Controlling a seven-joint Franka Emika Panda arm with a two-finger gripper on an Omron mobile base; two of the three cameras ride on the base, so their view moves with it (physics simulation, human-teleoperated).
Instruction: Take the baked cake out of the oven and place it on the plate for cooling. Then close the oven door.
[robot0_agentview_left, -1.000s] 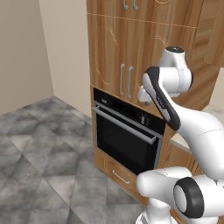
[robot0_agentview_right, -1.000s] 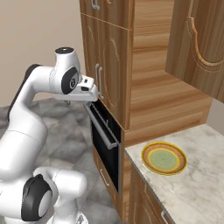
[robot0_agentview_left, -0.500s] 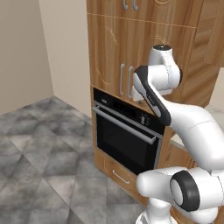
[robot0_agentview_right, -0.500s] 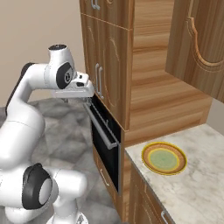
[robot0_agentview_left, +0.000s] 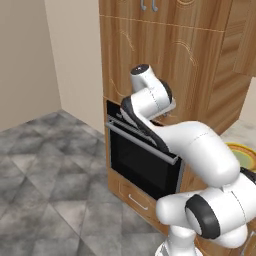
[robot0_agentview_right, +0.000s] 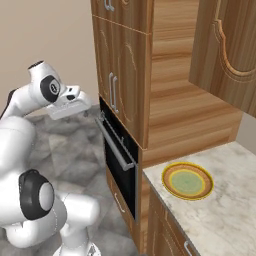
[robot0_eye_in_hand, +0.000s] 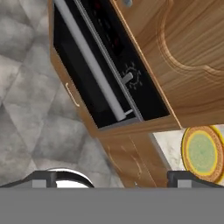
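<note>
Even soft light, faint shadows, slightly blurry

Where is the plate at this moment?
The plate lies flat on the marble counter to the right of the oven, just below the wooden cabinet; the hand view shows it at the right edge, beside the oven's lower corner.

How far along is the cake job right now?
Nothing looks finished: the oven door is shut, and the plate on the counter is bare. In hand: the open, empty tool is near the door's handle. Left: open the door, move the cake, close it.
</note>
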